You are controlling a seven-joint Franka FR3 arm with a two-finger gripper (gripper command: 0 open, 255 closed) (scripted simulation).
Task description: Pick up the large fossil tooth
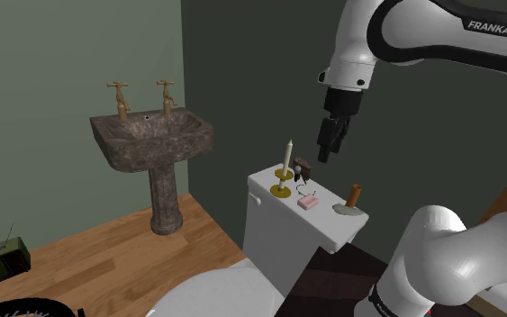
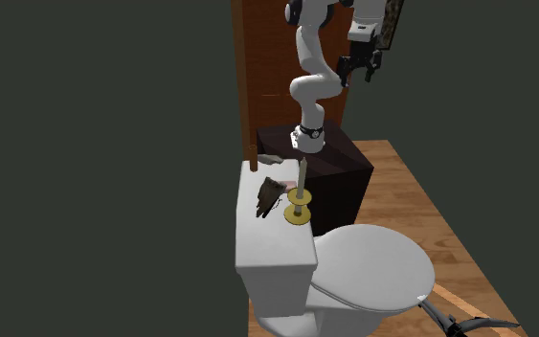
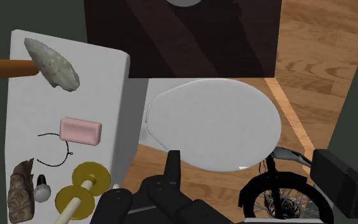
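Hovering high, off to the bowl side of the white tank lid (image 1: pixel 325 223) of the toilet, your gripper (image 1: pixel 326 155) sits right of centre in the shoulder view, clear of everything below it. The wrist view shows its two black fingers standing apart with nothing between them, so the claw is released.

Your target, the fossil tooth (image 1: pixel 302 165), is the dark brown lumpy piece on the lid's side nearest the dark wall. In the shoulder view it lies just left of and below the fingertips. A candle (image 1: pixel 287 155) in a brass holder (image 1: pixel 281 191) stands just to its left, and a small round-headed grey thing (image 3: pixel 42 189) lies between tooth and holder.

Toward that frame's lower right along the lid you have a loop of black cord (image 1: pixel 307 190), a pink soap bar (image 1: pixel 308 203), then a grey pointed stone (image 1: pixel 346 212) with a brown stick (image 1: pixel 355 193) rising from it. A mottled pedestal sink (image 1: pixel 152 144) stands left of centre.
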